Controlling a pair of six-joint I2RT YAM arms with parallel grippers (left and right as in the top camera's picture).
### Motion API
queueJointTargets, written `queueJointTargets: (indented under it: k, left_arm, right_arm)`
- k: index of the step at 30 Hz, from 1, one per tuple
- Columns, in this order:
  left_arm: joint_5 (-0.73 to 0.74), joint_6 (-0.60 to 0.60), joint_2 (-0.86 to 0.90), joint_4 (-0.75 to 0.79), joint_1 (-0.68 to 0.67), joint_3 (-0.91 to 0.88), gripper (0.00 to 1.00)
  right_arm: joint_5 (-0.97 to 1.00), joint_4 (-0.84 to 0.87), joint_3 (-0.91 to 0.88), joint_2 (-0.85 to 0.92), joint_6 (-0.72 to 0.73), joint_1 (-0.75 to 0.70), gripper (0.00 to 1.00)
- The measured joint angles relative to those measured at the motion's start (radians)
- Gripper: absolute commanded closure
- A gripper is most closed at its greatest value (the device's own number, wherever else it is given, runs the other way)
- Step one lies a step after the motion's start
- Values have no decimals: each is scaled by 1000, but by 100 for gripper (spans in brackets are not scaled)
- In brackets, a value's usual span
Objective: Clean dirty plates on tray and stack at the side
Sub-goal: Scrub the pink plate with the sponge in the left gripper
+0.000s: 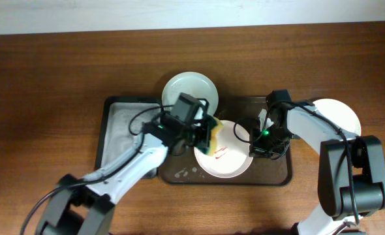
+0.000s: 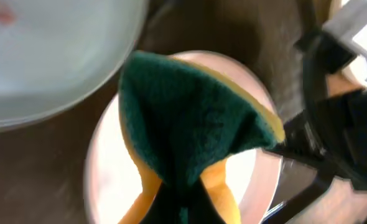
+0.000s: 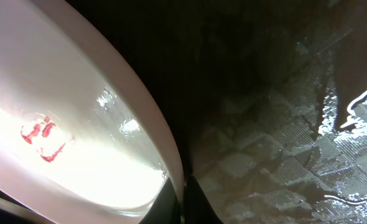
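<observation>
Nearest the robot, the front left corner of the dark brown tray (image 1: 277,175) carries a few pale specks (image 1: 184,173) on its wet floor. Just beyond them, the pinkish white plate (image 1: 230,164) lies inside the tray near its front rim, with red smears (image 1: 220,154) around its middle. The left gripper (image 1: 204,134) hangs over the plate's left part, pinched on a sponge (image 1: 210,138). In the left wrist view the sponge (image 2: 196,118) is folded, dark green side up and yellow below, above the plate (image 2: 109,174); whether it touches the plate cannot be told. The right gripper (image 1: 258,138) is at the plate's right edge. In the right wrist view the plate rim (image 3: 143,112) runs down between dark fingers (image 3: 199,202), which seem closed narrow on it, though that corner is very dark. The same view shows the smears (image 3: 43,137) on the plate and a film of water on the tray floor (image 3: 283,155). Farther back, the pale green plate (image 1: 187,88) overlaps the tray's far rim, and the left wrist view shows a faint red mark (image 2: 0,15) in it. To the left, touching the brown tray, sits a smaller black tray (image 1: 102,130) with a whitish inside. Well off to the right, the cream-white plate (image 1: 344,112) rests on the wooden table (image 1: 49,72), partly under the right arm.
</observation>
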Motion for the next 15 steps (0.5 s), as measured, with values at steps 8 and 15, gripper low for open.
queueJointTargets:
  k: [8,15]
  left_arm:
    - [3,-153,196,150,-129,4,100]
    - [-162,-185,175,-79,-116,53,100]
  right_arm:
    - [2,-1,0,0,0,1,96]
    - [-1,-3,0,0,0,9,96]
